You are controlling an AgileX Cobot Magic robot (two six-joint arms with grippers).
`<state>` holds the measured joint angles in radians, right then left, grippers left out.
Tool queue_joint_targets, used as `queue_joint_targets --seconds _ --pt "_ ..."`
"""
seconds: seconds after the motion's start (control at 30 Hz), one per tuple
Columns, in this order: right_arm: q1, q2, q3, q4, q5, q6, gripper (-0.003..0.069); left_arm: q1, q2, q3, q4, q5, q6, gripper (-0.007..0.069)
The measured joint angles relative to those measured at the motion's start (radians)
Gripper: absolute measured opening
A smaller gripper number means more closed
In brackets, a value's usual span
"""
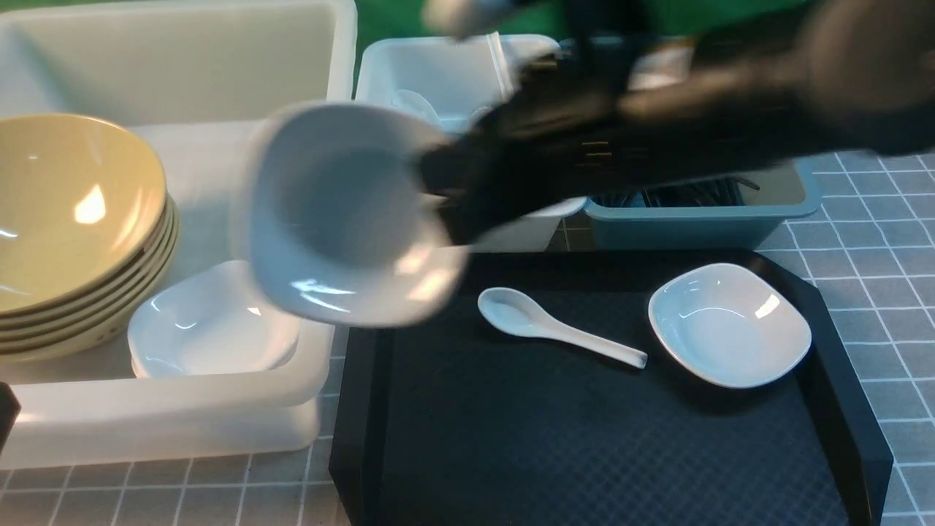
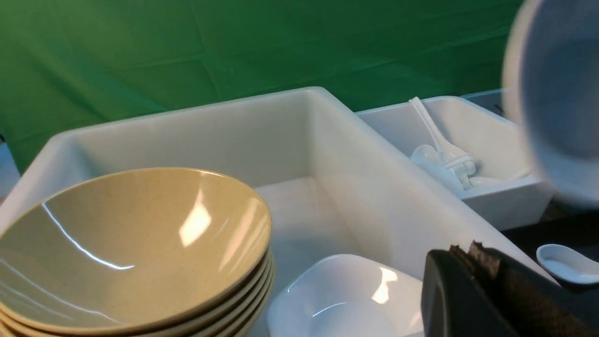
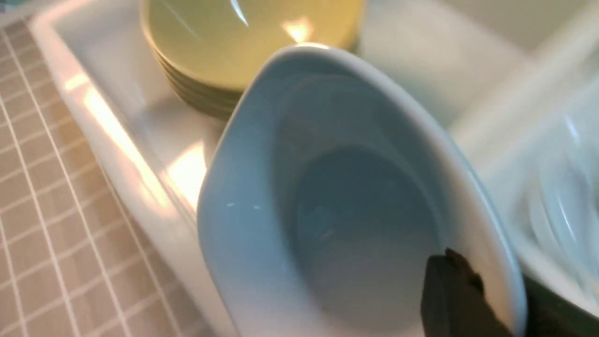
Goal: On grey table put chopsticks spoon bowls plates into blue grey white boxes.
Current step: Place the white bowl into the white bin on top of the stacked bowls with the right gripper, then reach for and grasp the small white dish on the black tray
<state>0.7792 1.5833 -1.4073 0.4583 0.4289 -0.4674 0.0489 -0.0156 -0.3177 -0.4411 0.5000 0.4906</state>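
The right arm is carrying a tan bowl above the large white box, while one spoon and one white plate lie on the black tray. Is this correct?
Not quite: the front view shows that the right arm's pincer holds a white plate, not a tan bowl. The rest is right.

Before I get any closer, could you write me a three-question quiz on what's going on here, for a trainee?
1. Multiple choice: Where is the spoon?
A) in the big white box
B) on the black tray
C) on the stacked tan bowls

2. True or false: The right end effector is gripping a white plate by its rim.

3. Fill in the blank: The chopsticks lie in the ____ box, just beyond the black tray.

Key: 1 B; 2 true; 3 blue-grey.
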Motion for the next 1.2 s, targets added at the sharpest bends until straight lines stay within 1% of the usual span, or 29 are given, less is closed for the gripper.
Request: queue_joint_targets --seconds 0.1,0.2,0.3,0.37,0.4,0.43,0.47,0.5,0.53,0.57,0.63,0.67,0.7,0.73,0.8,0.83,0.9,0.93,0.97,1.0,1.03,1.07,1.1,1.13,1.17,1.2 --pt "0.058 0.156 -0.120 0.006 -0.052 -0.047 0.0066 0.000 0.000 0.002 0.000 -0.001 0.000 -0.0008" --pt "0.080 0.303 -0.231 0.007 -0.059 -0.106 0.0071 0.000 0.000 0.003 0.000 0.001 0.000 -0.0008" --pt "0.084 0.382 -0.289 0.006 -0.053 -0.139 0.0088 0.000 0.000 0.003 0.000 0.007 0.000 -0.0008" --pt "0.085 0.443 -0.337 0.006 -0.036 -0.151 0.0146 0.000 0.000 0.003 0.000 0.009 0.000 -0.0008" --pt "0.086 0.460 -0.351 0.006 -0.031 -0.151 0.0199 0.000 0.000 0.003 0.001 0.010 0.000 -0.0008" --pt "0.086 0.462 -0.353 0.006 -0.031 -0.151 0.0225 0.000 0.000 0.003 0.001 0.010 0.000 -0.0008" --pt "0.086 0.464 -0.358 0.006 -0.026 -0.151 0.0276 0.000 0.000 0.003 0.001 0.010 0.000 -0.0008" --pt "0.086 0.464 -0.358 0.006 -0.025 -0.151 0.0283 0.000 0.000 0.003 0.001 0.010 0.000 -0.0008" --pt "0.085 0.460 -0.365 0.000 -0.010 -0.151 0.0337 0.000 0.000 0.003 0.001 0.010 0.000 -0.0008" --pt "0.080 0.447 -0.370 -0.015 0.027 -0.151 0.0377 0.000 0.000 0.003 0.002 0.013 0.000 -0.0008" --pt "0.071 0.415 -0.374 -0.044 0.105 -0.141 0.0411 0.000 0.000 0.003 0.004 0.018 0.000 -0.0008" --pt "0.062 0.385 -0.378 -0.079 0.166 -0.114 0.0421 0.000 0.000 0.003 0.004 0.022 0.000 -0.0008" --pt "0.056 0.372 -0.379 -0.108 0.191 -0.100 0.0424 0.000 0.000 0.003 0.004 0.022 0.000 -0.0008" --pt "0.026 0.295 -0.383 -0.228 0.301 -0.006 0.0424 0.000 0.000 0.003 0.004 0.025 0.000 -0.0008" --pt "-0.014 0.234 -0.385 -0.358 0.412 0.104 0.0418 0.000 0.000 0.003 0.005 0.025 0.000 -0.0008" --pt "-0.049 0.201 -0.379 -0.436 0.453 0.152 0.0413 0.000 0.000 0.003 0.005 0.025 0.000 -0.0008" --pt "-0.136 0.154 -0.335 -0.533 0.521 0.239 0.0404 0.000 0.000 0.003 0.005 0.024 0.000 -0.0008" --pt "-0.207 0.134 -0.295 -0.564 0.541 0.277 0.0402 0.000 0.000 0.003 0.005 0.021 0.000 -0.0008" --pt "-0.219 0.132 -0.276 -0.567 0.547 0.290 0.0401 0.000 0.000 0.003 0.005 0.020 0.000 -0.0008" --pt "-0.329 0.122 -0.170 -0.580 0.558 0.334 0.0401 0.000 0.000 0.003 0.007 0.013 0.000 -0.0008" --pt "-0.375 0.122 -0.117 -0.578 0.556 0.345 0.0401 0.000 0.000 0.003 0.010 0.012 0.000 -0.0008" --pt "-0.386 0.122 -0.103 -0.578 0.554 0.350 0.0401 0.000 0.000 0.003 0.011 0.012 0.000 -0.0008" --pt "-0.436 0.124 -0.047 -0.578 0.546 0.362 0.0401 0.000 0.000 0.004 0.015 0.011 0.000 -0.0008" --pt "-0.499 0.129 0.077 -0.573 0.502 0.378 0.0401 0.000 0.000 0.004 0.020 0.008 0.000 -0.0008" --pt "-0.523 0.130 0.127 -0.568 0.480 0.383 0.0401 0.000 0.000 0.004 0.022 0.008 0.000 -0.0008" --pt "-0.556 0.131 0.201 -0.563 0.415 0.392 0.0402 0.000 0.000 0.004 0.023 0.008 0.000 -0.0008"
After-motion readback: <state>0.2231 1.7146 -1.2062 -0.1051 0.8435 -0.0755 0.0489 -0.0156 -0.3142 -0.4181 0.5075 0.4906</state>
